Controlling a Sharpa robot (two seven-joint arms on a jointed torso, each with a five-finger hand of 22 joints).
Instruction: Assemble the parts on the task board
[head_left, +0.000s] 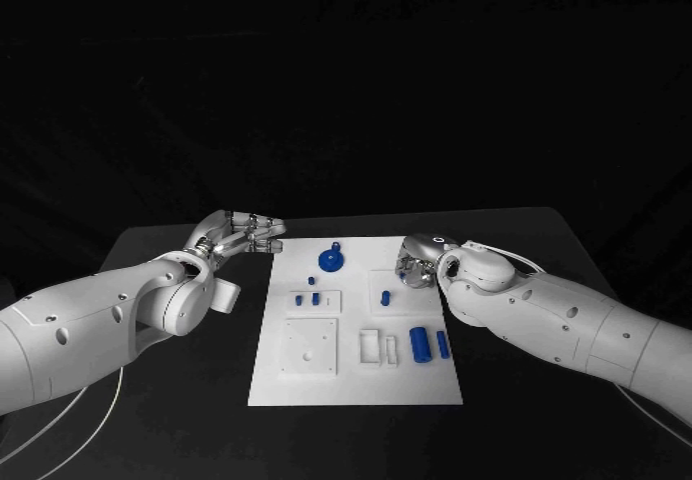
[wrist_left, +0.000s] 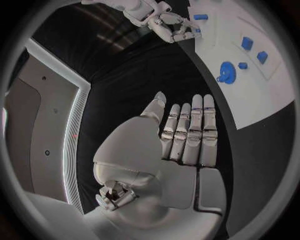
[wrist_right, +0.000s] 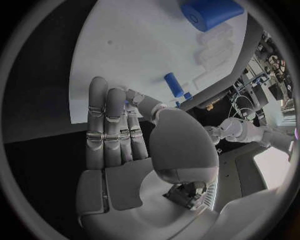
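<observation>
The white task board lies in the middle of the black table. On it are a round blue disc, several small blue pegs and, towards the right, a blue cylinder. My left hand hovers over the table just off the board's far left corner; its fingers are stretched out flat and hold nothing. My right hand hangs over the board's right edge, level with the small pegs. Its fingers are closed around a small blue peg above the board. The blue cylinder lies nearer to me than they do.
Two white blocks sit beside the blue cylinder, and a square recessed plate is at the board's left. Black table surface surrounds the board on all sides. A cable runs along the near left.
</observation>
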